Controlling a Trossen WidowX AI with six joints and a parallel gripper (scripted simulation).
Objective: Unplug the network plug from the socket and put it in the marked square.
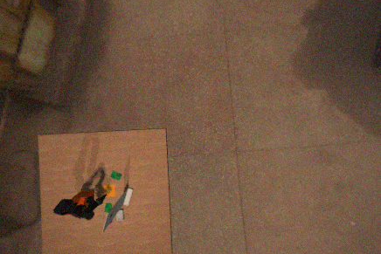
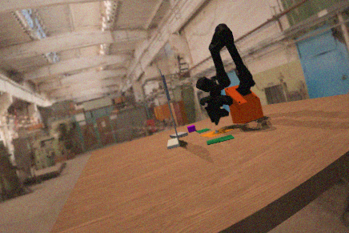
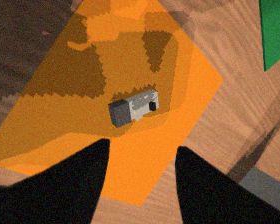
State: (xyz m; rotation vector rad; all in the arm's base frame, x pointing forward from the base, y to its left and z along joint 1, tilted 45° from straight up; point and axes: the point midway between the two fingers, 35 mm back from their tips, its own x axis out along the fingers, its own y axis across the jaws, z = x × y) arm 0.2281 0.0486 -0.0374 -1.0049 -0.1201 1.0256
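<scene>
The small grey and white network plug (image 3: 133, 107) lies on the orange marked square (image 3: 201, 82) (image 1: 111, 190) (image 2: 213, 134), out of the socket. In the wrist view my gripper (image 3: 143, 151) (image 2: 216, 118) hangs above the square with its two black fingers apart. Nothing is between them, and the plug lies a little beyond the fingertips, touching neither. The thin upright panel (image 1: 114, 212) (image 2: 168, 98) stands on the wooden table (image 1: 144, 151) (image 2: 200, 190) beside the square. The plug is too small to make out in the top and exterior views.
Flat green patches (image 1: 115, 175) (image 2: 220, 140) (image 3: 276, 30) lie near the square. A small purple cube (image 2: 191, 128) and a white block (image 2: 173, 142) (image 1: 128, 196) sit by the panel's foot. The arm's orange base (image 2: 244, 106) stands behind the square.
</scene>
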